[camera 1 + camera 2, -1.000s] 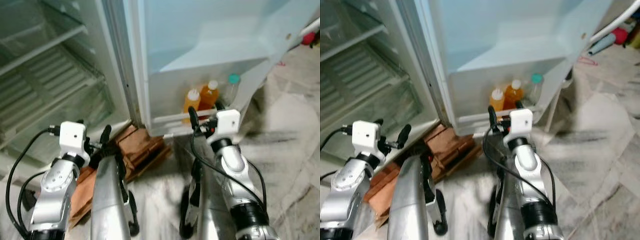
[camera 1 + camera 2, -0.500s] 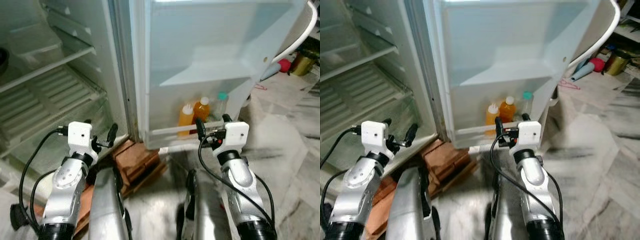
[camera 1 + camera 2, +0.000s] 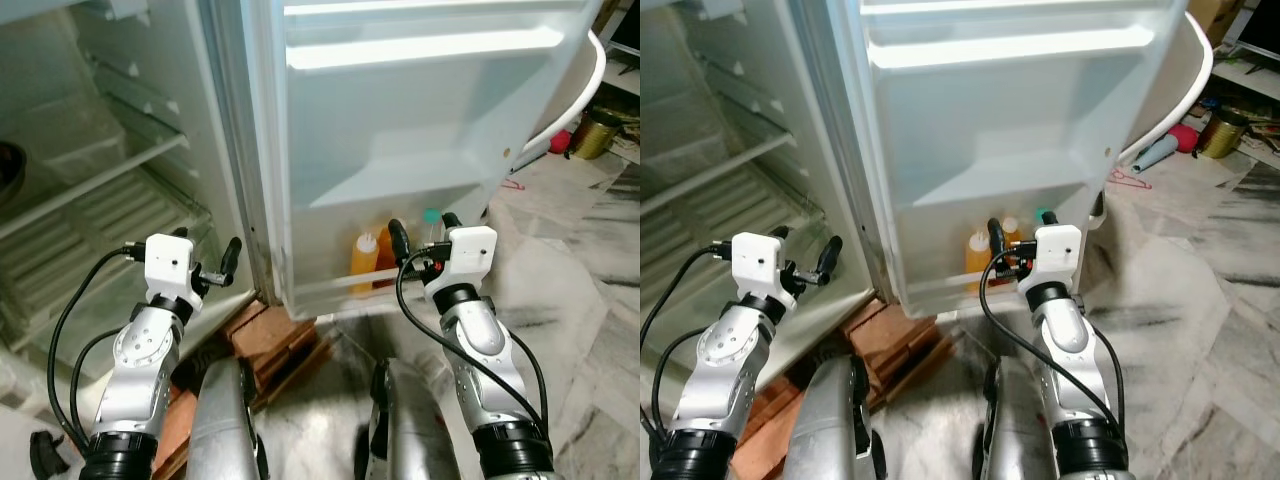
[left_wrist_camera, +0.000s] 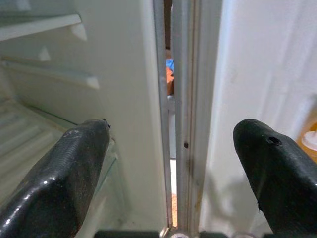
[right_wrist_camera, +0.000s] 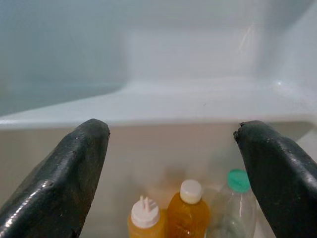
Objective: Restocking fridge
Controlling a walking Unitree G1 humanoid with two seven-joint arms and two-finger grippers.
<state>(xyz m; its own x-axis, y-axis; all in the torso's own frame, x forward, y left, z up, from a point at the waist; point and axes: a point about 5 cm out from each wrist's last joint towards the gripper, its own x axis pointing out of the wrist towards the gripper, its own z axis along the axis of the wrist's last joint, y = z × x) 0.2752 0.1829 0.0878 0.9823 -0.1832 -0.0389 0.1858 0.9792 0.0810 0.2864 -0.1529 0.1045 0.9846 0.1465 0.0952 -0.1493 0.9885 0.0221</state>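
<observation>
Three bottles (image 5: 190,210) stand behind the door rail (image 3: 330,284), which keeps them upright; both grippers, left (image 4: 171,168) and right (image 5: 171,168), fingers apart, hold nothing

The right gripper (image 5: 171,173) has its jaws spread wide, one black finger (image 5: 59,183) on each side of the picture, with nothing between them. Beyond them is the pale inside of the fridge door (image 5: 163,54), where a white door shelf (image 5: 163,104) runs across. Below that shelf three bottles stand close together in a row: a squeeze bottle (image 5: 144,218) with a white nozzle cap, an orange juice bottle (image 5: 188,210) with a white cap, and a clear bottle (image 5: 233,208) with a green cap.
</observation>
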